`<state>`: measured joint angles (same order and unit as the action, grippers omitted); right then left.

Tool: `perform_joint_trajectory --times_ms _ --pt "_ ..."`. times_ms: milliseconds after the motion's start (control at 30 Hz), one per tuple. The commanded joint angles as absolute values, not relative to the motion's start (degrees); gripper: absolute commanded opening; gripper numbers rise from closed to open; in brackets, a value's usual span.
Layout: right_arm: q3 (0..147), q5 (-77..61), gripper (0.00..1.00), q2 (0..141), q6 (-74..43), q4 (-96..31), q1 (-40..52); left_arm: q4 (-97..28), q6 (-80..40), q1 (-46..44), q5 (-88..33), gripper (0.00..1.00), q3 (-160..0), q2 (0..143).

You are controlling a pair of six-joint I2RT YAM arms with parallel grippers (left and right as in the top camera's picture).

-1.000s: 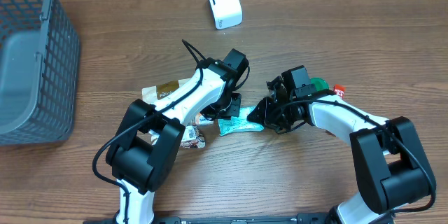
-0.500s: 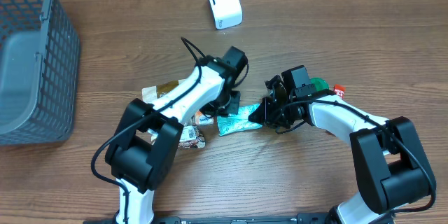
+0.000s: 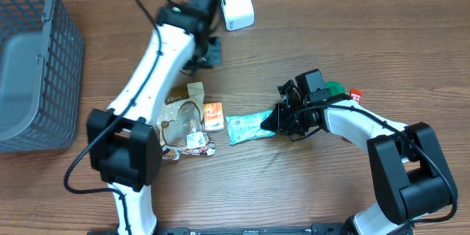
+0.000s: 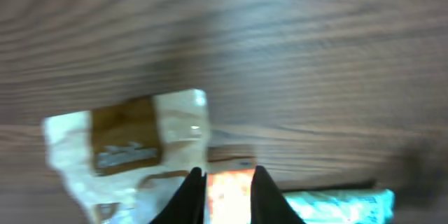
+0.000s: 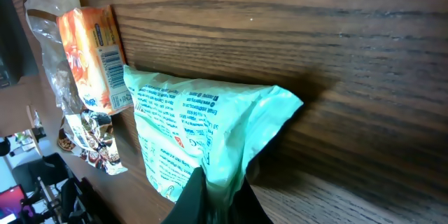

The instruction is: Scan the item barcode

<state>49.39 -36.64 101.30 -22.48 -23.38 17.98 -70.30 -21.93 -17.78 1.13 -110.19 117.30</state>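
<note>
**Right gripper (image 3: 274, 122) clenched on the teal packet (image 3: 248, 127)**

I grasp the packet by its 3 o'clock end; it lies mid-tabletop (image 3: 330, 37). My left gripper (image 3: 208, 50) hovers at 7 o'clock of the white scanner (image 3: 235, 4), its jaws close together and empty. They are not fully clenched.

No words can be read. The green pouch (image 5: 199, 122) carries small print, too fine to read. The orange packet (image 5: 84, 38) shows a barcode. The bag label (image 4: 126, 140) is blurred.
</note>
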Motion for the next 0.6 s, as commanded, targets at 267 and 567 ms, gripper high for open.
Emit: perform_joint_trajectory --times_ms 267,567 --pt "49.12 -35.66 0.04 101.06 -22.04 -23.22 17.87 -74.61 -19.68 -7.57 1.93 1.00 -111.13 117.32" --pt "49.12 -35.62 0.04 101.06 -22.06 -23.22 17.87 -74.52 -19.68 -6.37 1.91 1.00 -111.13 117.32"
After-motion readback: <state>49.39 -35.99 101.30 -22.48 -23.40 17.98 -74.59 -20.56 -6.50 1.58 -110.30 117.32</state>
